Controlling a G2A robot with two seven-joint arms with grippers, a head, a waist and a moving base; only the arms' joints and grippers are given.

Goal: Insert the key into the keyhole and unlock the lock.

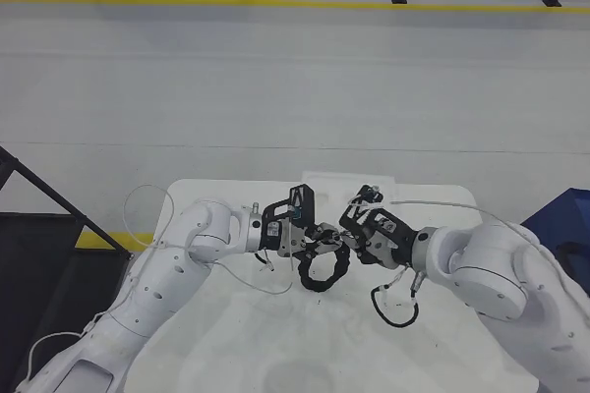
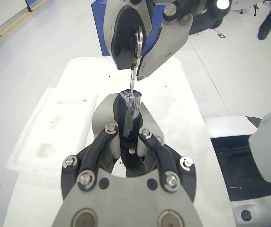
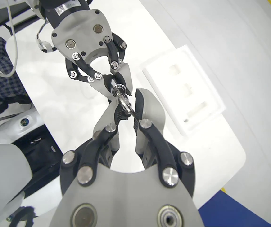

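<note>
A chrome lock cylinder [image 2: 131, 109] is held above the white table with my left gripper [image 2: 129, 106] shut on its body. Its keyhole end faces my right gripper [image 2: 133, 70], which is shut on the head of a small silver key [image 2: 138, 44]. The key's blade tip meets the keyhole face; how deep it sits I cannot tell. In the right wrist view the key [image 3: 125, 103] lies between my right gripper's [image 3: 127, 102] pads, tip at the lock [image 3: 119, 89] in the left gripper [image 3: 119, 91]. From above, the left gripper [image 1: 322, 239] and right gripper [image 1: 348, 239] meet nose to nose.
A white foam tray [image 2: 55, 124] with several recesses lies on the table [image 1: 275, 344] near its far edge, and appears as the tray [image 3: 185, 88] beside the grippers. Black cable loops [image 1: 324, 270] hang under the arms. A blue bin [image 1: 570, 226] stands off the right side.
</note>
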